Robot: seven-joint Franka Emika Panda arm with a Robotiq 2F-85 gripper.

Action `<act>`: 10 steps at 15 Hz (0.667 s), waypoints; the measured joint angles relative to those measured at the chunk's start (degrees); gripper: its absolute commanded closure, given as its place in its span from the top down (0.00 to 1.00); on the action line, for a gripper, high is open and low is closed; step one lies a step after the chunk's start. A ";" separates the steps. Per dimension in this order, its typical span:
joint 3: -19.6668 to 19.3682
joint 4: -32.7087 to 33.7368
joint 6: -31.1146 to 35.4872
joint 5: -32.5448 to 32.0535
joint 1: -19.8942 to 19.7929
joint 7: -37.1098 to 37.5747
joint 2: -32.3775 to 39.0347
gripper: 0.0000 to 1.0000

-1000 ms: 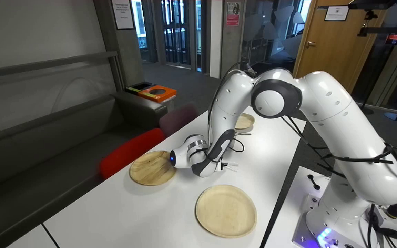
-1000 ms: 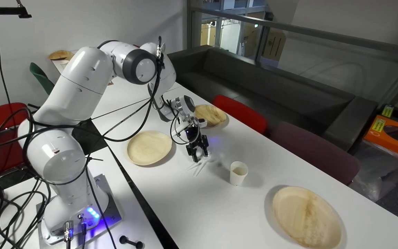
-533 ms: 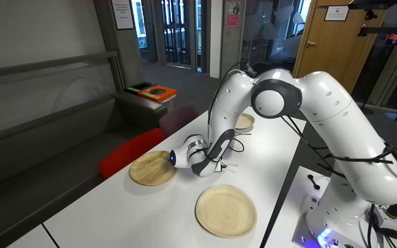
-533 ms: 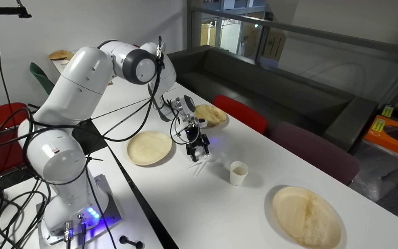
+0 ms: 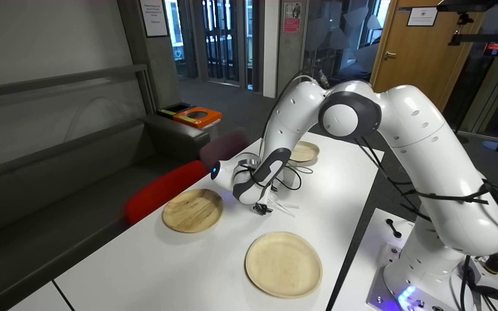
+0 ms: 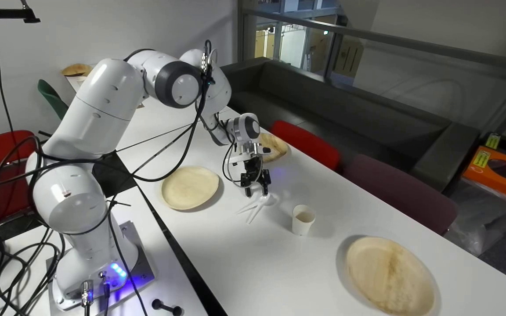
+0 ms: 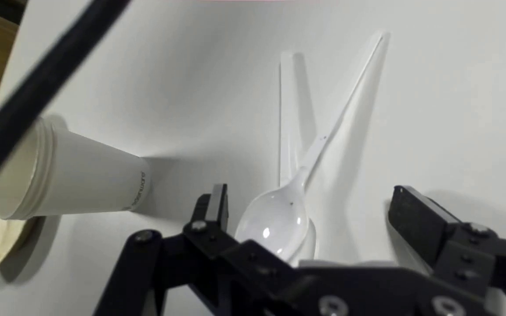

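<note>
1. Wrist view: see gripper (image 7: 309,197) spread wide, grasping nothing, over white spoon (image 7: 275,217).
2. Find spoon lying on white table (image 7: 455,109), visible between parted jaws at the bowl end; cannot tell whether touching.
3. Note second white utensil (image 7: 287,101) beside the spoon handle, partly hidden beneath the bowl.
4. Judge spoon as resting free, with any grip and lift undone for now; cannot tell whether before a grasp or after a release.
5. Mark nested paper cups (image 7: 95,171) standing upright near the spoon bowl, not held.
6. In both exterior views, spot pale plate (image 5: 283,264), grained plate (image 5: 193,211) and third plate (image 5: 305,152) on the same table, all well apart from the spoon.
</note>
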 measured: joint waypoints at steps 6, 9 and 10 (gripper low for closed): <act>0.01 -1.82 9.90 13.11 -2.91 -9.84 -4.47 1.00; 0.02 -7.40 14.15 16.47 -2.96 -13.21 -10.94 1.00; 0.02 -9.55 14.70 17.47 -2.97 -14.17 -13.57 1.00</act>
